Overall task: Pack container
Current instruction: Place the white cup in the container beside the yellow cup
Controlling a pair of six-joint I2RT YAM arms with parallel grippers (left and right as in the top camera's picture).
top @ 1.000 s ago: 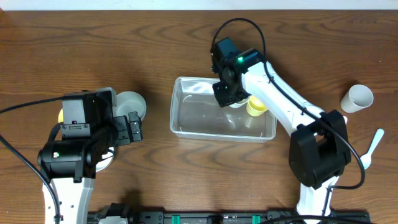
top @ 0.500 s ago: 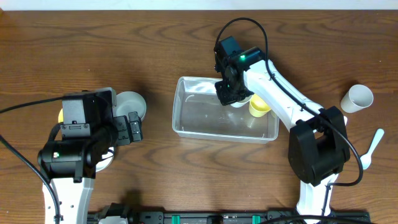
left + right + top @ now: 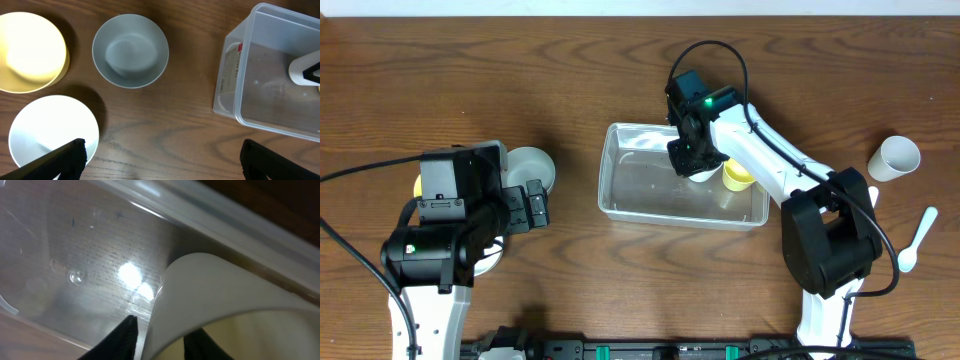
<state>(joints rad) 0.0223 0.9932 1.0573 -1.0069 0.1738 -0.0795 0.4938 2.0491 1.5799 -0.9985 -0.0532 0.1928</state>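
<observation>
Having let go of the white cup's rim, your right gripper (image 3: 695, 160) sits inside the container (image 3: 620, 200) mid-table, tight beside the yellow cup (image 3: 737, 177). If released off-level, the cup may topple. Left gripper (image 3: 162, 152) hangs with jaws spread.

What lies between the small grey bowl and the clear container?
Nothing stands there. Only bare wooden table separates the grey bowl from the container. The left wrist view shows this plainly, and the overhead view agrees.
</observation>
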